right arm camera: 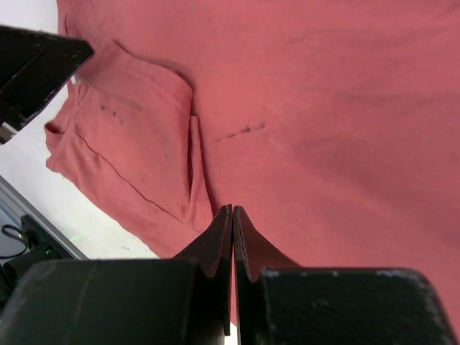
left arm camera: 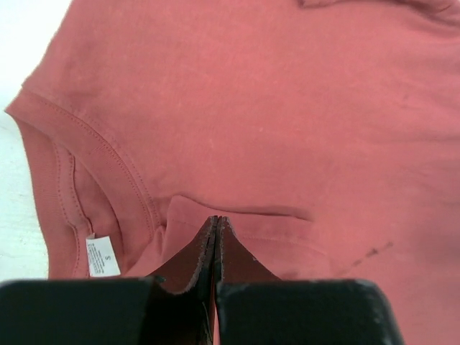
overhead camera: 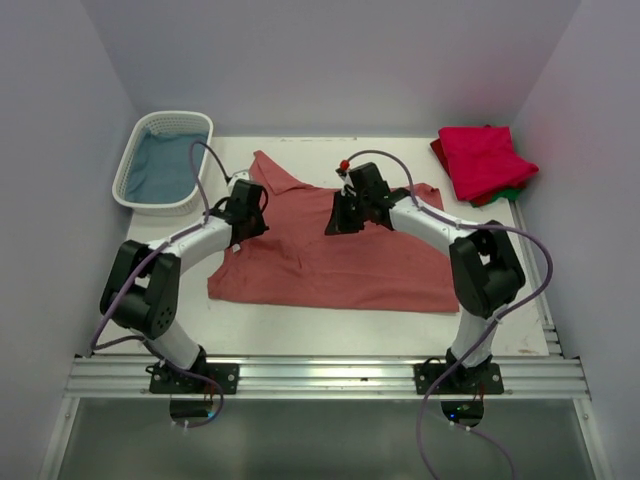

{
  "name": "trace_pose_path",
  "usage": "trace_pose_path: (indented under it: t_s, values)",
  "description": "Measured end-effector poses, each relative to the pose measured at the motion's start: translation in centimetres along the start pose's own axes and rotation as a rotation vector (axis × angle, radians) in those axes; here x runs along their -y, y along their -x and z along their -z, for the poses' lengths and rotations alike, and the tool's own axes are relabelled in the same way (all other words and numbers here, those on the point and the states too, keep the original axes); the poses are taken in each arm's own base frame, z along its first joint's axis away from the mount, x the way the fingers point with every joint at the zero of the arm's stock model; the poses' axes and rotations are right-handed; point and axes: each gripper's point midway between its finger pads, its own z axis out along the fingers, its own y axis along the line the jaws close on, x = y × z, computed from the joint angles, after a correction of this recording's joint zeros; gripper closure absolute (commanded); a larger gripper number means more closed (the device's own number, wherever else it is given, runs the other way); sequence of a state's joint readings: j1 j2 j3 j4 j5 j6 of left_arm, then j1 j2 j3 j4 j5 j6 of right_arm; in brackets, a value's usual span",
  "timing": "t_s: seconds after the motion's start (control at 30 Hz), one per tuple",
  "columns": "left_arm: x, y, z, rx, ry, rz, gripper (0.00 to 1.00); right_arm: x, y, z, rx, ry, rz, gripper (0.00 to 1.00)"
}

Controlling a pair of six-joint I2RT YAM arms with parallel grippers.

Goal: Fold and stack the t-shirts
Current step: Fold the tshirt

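Shirt (overhead camera: pixel 330 265) looked soft, light, limp. Left gripper (left arm camera: pixel 217 224) jaws closed above cloth beside collar (left arm camera: pixel 86 165); right gripper (right arm camera: pixel 231 212) likewise, farther off. Shoulders suited gripping.

The left arm (overhead camera: pixel 190 240) and the right arm (overhead camera: pixel 430 225) look alike: smooth white tube sections between bulky black joint housings. Each ends below in a black base plate (overhead camera: pixel 195 378) with small bolts. A thin purple-grey cable (overhead camera: pixel 200 165) runs in loose loops along each arm. A small red knob (overhead camera: pixel 344 164) sits by the right wrist. The left fingers (left arm camera: pixel 194 262) and the right fingers (right arm camera: pixel 212 248) are matte black wedges that taper to thin, scuffed, ragged tips.
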State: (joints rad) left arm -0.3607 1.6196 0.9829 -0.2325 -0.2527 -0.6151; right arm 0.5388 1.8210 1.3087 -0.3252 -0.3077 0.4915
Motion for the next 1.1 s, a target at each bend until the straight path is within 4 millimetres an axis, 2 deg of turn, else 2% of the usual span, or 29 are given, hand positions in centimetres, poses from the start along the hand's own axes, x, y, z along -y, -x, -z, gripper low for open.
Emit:
trace_pose_path:
  t_s: [0.17,0.33,0.43,0.53,0.7,0.93,1.03,1.1]
  values:
    - [-0.9,-2.0,-2.0,-0.053,0.048,-0.026,1.0,-0.7,-2.0,-2.2,-0.075,0.026,0.015,1.0]
    - [-0.8,-2.1,-2.0,-0.06,0.041,-0.026,1.0,-1.7,-2.8,-2.5,-0.096,0.047,0.04,1.0]
    - [-0.4,-1.6,-1.1,-0.048,0.015,-0.02,1.0,-1.9,-2.6,-2.6,-0.094,0.052,0.043,1.0]
    - [-0.4,-1.4,0.6,-0.027,-0.01,-0.016,1.0,-2.0,-2.2,-3.1,-0.092,0.056,0.044,1.0]
    - [-0.6,-2.7,3.1,-0.019,-0.053,-0.017,1.0,-2.0,-1.9,-4.7,-0.109,0.062,0.037,1.0]
    - [-2.6,-6.2,2.8,-0.089,-0.014,-0.037,1.0,-1.8,-2.7,-6.0,-0.142,0.062,0.029,1.0]
    - [-2.6,-6.0,3.1,-0.082,-0.02,-0.035,1.0,-2.1,-2.9,-6.1,-0.144,0.065,0.035,1.0]
    - [-2.1,-4.9,4.1,-0.042,-0.047,-0.024,1.0,-2.1,-3.0,-6.1,-0.147,0.065,0.036,1.0]
